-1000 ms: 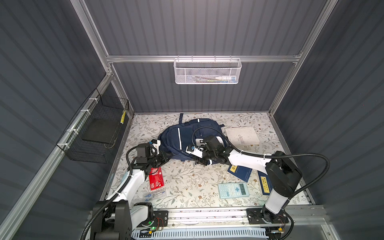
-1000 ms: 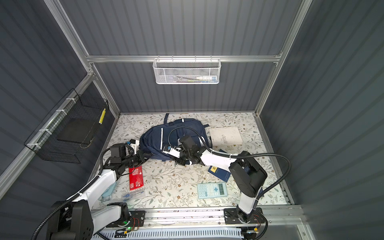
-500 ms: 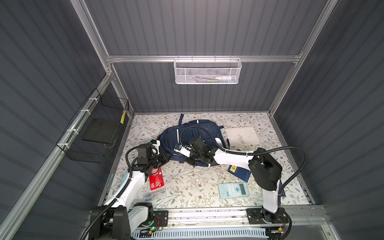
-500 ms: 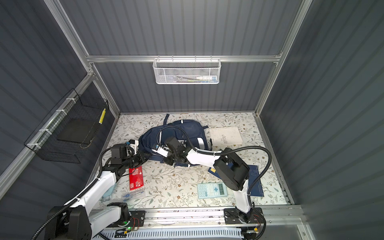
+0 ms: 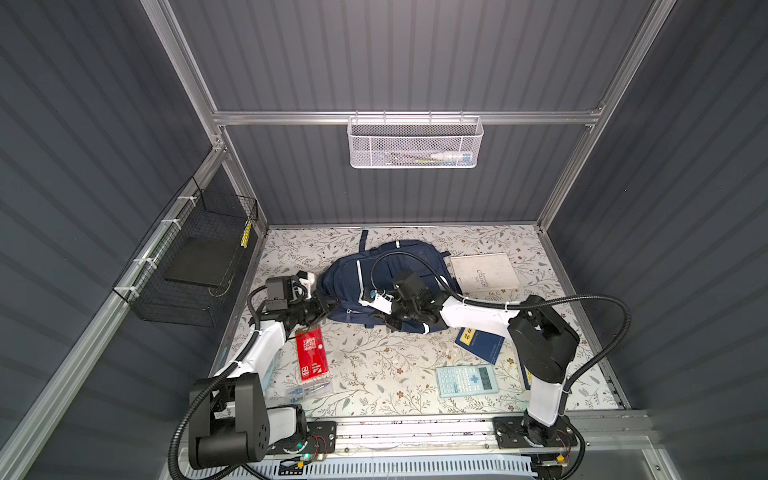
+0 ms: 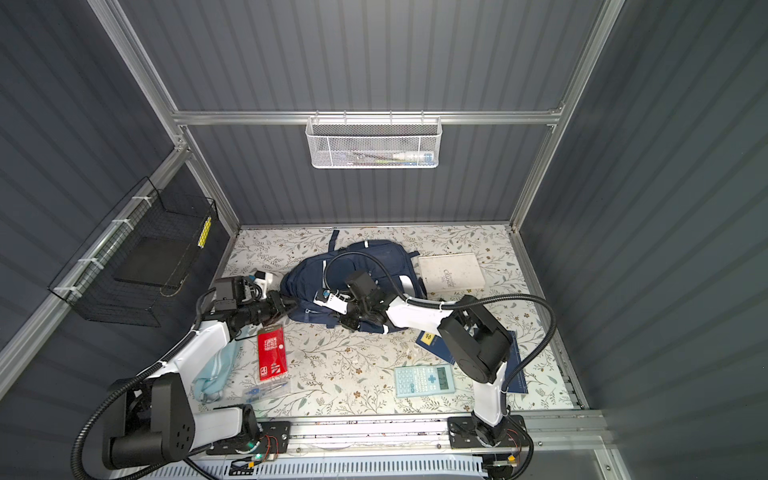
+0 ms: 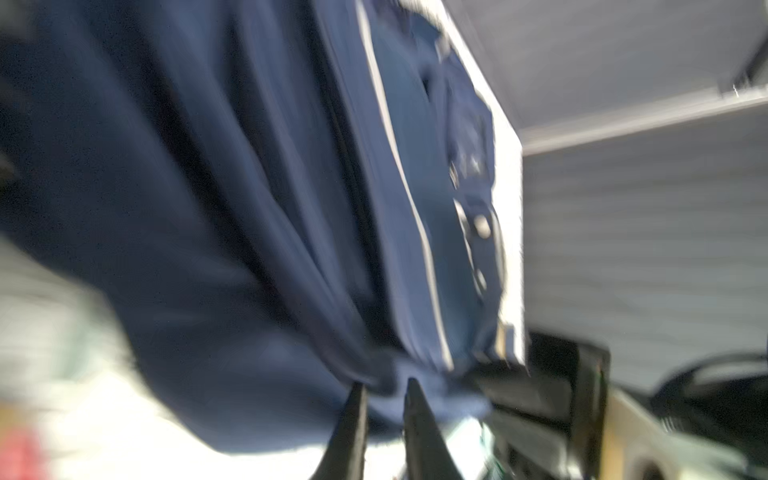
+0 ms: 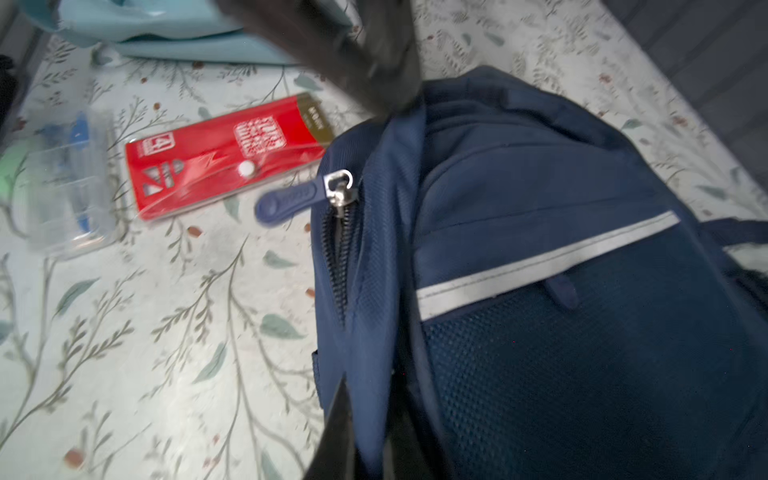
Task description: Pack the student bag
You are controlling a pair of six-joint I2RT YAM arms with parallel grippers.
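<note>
- the left claw (image 5: 322, 309) (image 7: 384, 386) stood at a narrow gap, its tips on the bag (image 5: 340, 282) (image 7: 208, 208) at the bag's 8 o'clock edge. blur hid whether any cloth was pinched.
- the right claw (image 5: 388, 322) (image 8: 365, 415) was clamped on a fold of bag (image 8: 540, 332) cloth beside the zip (image 8: 340, 187), at the bag's 6 o'clock edge.
- the bag lay on the mat (image 5: 374, 374), toward 12 o'clock from the mat's middle.
- a white basket (image 5: 411, 133) hung on the wall at 12 o'clock and held a few pen-like things.
- a black basket (image 5: 174, 307) hung on the wall at 9 o'clock. it held a dark slab (image 5: 199, 262), with a yellow strip (image 5: 247, 235) at its rim.
- a book (image 5: 484, 272) lay just beside the bag at 3 o'clock.
- a red pack (image 5: 311, 359) lay near the bag at 7 o'clock.
- a calculator (image 5: 467, 380) lay well apart at 5 o'clock.
</note>
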